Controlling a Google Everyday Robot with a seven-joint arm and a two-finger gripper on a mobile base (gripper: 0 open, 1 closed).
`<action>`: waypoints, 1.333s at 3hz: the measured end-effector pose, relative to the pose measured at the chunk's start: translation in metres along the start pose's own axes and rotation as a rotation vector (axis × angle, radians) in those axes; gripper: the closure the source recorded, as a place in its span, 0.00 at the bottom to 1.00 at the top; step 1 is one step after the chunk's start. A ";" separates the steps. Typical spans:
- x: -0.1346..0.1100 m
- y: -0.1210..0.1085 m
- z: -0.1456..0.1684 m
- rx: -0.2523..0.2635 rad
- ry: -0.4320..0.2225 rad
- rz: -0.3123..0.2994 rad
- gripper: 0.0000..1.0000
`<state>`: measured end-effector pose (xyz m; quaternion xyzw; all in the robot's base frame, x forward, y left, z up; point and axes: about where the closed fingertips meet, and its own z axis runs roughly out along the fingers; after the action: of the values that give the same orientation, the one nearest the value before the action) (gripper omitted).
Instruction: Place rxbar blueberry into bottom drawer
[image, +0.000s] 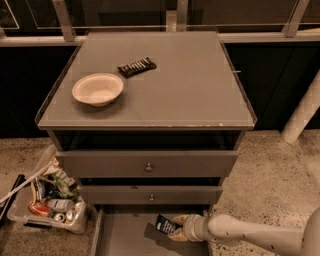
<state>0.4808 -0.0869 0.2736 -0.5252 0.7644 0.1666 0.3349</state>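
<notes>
The bottom drawer (125, 237) is pulled open at the foot of the grey cabinet, its flat grey floor showing. My gripper (174, 227) reaches in from the right over the drawer's right part and is shut on the rxbar blueberry (165, 224), a small dark blue bar with white lettering. The bar is held tilted just above the drawer floor, with its shadow below it. My white arm (250, 234) runs off to the lower right.
On the cabinet top (190, 95) lie a cream bowl (97, 89) and a black-brown wrapped bar (136, 66). Two upper drawers with round knobs (148, 168) are closed. A clear bin of cans and clutter (47, 202) stands on the floor left of the cabinet. A white post (302, 112) stands at the right.
</notes>
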 end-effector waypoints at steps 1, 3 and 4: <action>0.000 0.000 0.000 0.000 0.000 0.000 1.00; 0.030 0.007 0.037 -0.030 0.030 0.045 1.00; 0.045 0.011 0.055 -0.034 0.025 0.054 1.00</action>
<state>0.4795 -0.0802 0.2018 -0.5121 0.7794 0.1818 0.3118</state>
